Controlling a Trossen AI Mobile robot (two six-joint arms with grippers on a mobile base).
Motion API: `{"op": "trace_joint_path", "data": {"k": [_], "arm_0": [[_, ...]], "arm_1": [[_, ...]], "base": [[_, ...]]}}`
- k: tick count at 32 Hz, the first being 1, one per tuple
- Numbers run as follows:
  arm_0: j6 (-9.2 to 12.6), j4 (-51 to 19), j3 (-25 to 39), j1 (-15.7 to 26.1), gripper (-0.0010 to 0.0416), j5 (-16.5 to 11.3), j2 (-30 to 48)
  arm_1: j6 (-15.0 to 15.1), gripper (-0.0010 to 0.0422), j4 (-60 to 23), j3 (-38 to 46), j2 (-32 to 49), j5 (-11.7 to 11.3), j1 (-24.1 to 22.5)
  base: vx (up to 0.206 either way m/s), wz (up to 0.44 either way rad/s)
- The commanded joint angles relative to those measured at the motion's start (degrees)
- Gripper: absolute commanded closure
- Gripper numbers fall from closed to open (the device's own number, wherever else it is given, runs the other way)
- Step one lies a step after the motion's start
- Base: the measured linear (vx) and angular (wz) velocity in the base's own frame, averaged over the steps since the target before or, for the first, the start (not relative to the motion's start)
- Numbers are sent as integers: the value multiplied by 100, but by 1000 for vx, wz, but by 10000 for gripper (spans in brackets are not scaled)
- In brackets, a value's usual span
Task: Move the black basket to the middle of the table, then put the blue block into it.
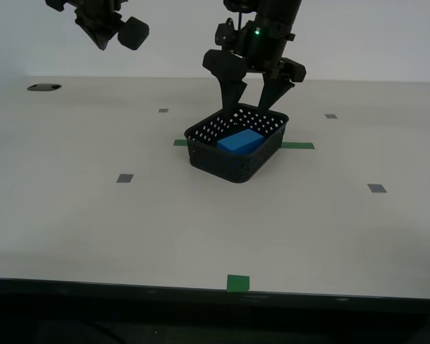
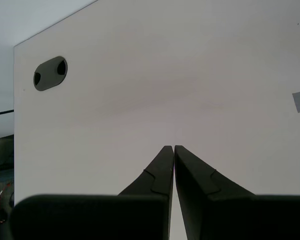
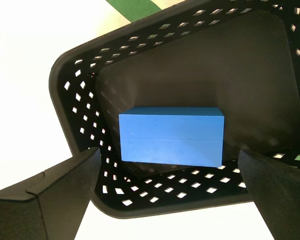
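You are looking at the black basket (image 1: 236,147) sitting mid-table (image 1: 201,229) over the green tape strip (image 1: 298,145), the blue block (image 1: 240,141) lying inside. My first gripper (image 1: 254,106) is hovering at the basket's twelve o'clock, fingers spread, apparently after release. My second gripper (image 2: 173,149) is idling, fingers together.

The basket (image 1: 236,143) stood near the middle of the desk (image 1: 93,222), over the tape strip (image 1: 297,145), with the block (image 1: 241,140) lying inside it. My first gripper (image 1: 252,97) hung just above the basket's far side. My second gripper (image 1: 115,32) hung above the desk's far left corner.
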Motion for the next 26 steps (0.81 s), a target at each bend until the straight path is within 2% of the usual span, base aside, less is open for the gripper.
{"op": "trace_joint_path", "data": {"k": [1, 6, 26], "arm_0": [[-11, 35, 2, 2, 38, 2, 0], [-11, 133, 2, 2, 55, 2, 0], [-7, 330, 2, 2, 55, 2, 0]], "arm_1": [[4, 412, 22, 2, -7, -4, 0], [4, 412, 59, 2, -7, -7, 2], [7, 412, 105, 2, -7, -4, 0]], "base": [[0, 0], [0, 0], [0, 0]]}}
